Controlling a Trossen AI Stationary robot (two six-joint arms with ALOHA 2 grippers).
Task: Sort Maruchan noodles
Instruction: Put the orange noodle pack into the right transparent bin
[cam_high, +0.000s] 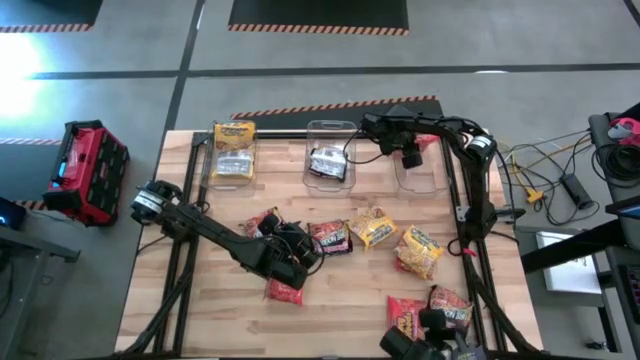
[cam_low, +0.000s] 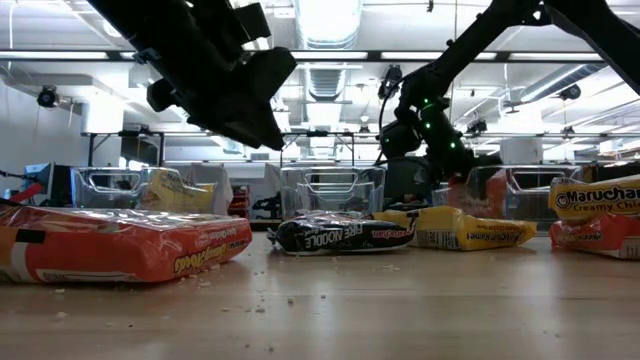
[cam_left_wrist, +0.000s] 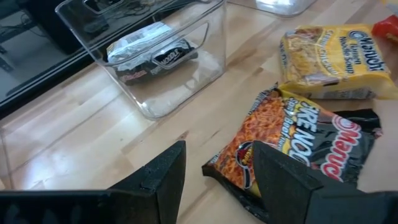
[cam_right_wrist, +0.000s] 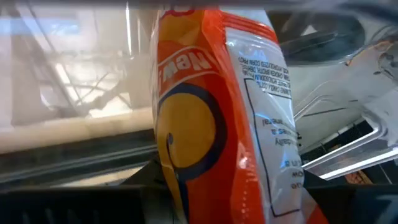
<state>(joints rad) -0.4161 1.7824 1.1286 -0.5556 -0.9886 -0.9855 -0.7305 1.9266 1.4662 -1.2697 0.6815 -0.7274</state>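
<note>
High view: right gripper (cam_high: 412, 150) at upper right, clenched on red packet (cam_right_wrist: 217, 118) above bin (cam_high: 420, 172); left gripper (cam_high: 300, 262) lower centre, released, beside dark packet (cam_left_wrist: 298, 149).

Left gripper (cam_left_wrist: 214, 180) fingers (cam_left_wrist: 163, 177) apart, nothing between them, hovering over the wood surface (cam_left_wrist: 74, 118). Dark Fire Noodle packet (cam_left_wrist: 298, 149) lies flat just beside the far finger. Yellow packet (cam_left_wrist: 333, 62) beyond it, touching or overlapping its edge. Clear bin (cam_left_wrist: 155, 59) holds one dark packet (cam_left_wrist: 152, 53). Red packet corner (cam_left_wrist: 387, 28) at frame edge.
</note>
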